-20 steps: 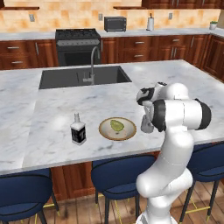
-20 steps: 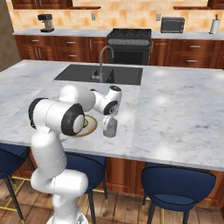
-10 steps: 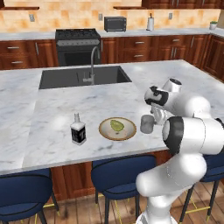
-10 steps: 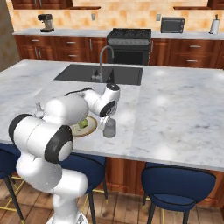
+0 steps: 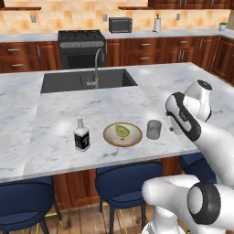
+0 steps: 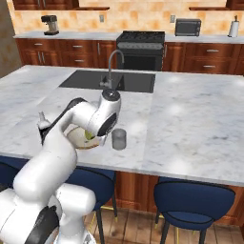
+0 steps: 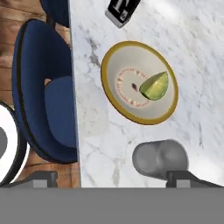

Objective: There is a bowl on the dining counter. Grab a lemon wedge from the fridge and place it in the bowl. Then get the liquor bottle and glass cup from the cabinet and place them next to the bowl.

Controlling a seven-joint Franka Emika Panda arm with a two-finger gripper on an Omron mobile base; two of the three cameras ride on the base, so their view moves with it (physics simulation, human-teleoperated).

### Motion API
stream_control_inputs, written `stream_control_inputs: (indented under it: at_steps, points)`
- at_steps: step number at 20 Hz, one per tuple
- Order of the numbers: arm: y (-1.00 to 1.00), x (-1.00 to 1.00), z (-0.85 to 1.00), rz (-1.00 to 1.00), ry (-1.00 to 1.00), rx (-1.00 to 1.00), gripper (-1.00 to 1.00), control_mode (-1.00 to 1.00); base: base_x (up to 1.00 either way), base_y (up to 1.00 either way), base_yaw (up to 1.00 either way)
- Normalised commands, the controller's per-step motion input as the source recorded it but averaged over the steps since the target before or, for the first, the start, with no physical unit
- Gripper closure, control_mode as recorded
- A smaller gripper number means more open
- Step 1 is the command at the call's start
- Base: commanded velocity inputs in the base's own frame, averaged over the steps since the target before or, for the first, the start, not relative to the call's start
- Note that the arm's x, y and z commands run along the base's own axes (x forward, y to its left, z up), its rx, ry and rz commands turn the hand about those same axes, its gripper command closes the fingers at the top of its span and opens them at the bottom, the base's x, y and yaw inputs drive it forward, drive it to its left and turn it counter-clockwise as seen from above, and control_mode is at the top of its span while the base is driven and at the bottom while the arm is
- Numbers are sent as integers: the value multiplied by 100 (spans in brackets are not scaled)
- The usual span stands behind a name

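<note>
On the marble dining counter [image 5: 55, 114] stands the yellow-rimmed bowl [image 5: 109, 139] [image 7: 124, 65] with a green lemon wedge [image 5: 121, 131] [image 7: 155, 85] lying in it. The grey glass cup [image 5: 154, 130] [image 6: 118, 139] [image 7: 160, 157] stands upright just right of the bowl, apart from it. On the bowl's left is the dark liquor bottle [image 5: 82, 136] [image 7: 122, 9]. My gripper [image 7: 114, 178] hovers above the counter's front edge, open and holding nothing, with the cup close to one fingertip [image 7: 188, 178]. In the right base view my arm covers part of the bowl [image 6: 82, 144].
Blue stools [image 5: 123, 180] [image 7: 48, 87] stand under the counter's front edge. A sink with a faucet [image 5: 95, 68] is set into the counter behind the bowl. The stove and cabinets line the back wall.
My gripper has opened and let go of the glass cup, then pulled back and up from it. The arm has swung outward. The cup stays standing beside the bowl.
</note>
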Motion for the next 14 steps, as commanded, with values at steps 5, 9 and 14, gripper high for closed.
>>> stream_control_inputs:
  at_steps: [5, 9, 14]
  points:
    - [38, -100, 64, 7, -22, -3, -100, -100, 0, 0, 0]
    - [34, -100, 45, 9, -31, -12, -100, -100, 0, 0, 0]
    - [31, -100, 33, 8, -34, -16, -100, -100, 0, 0, 0]
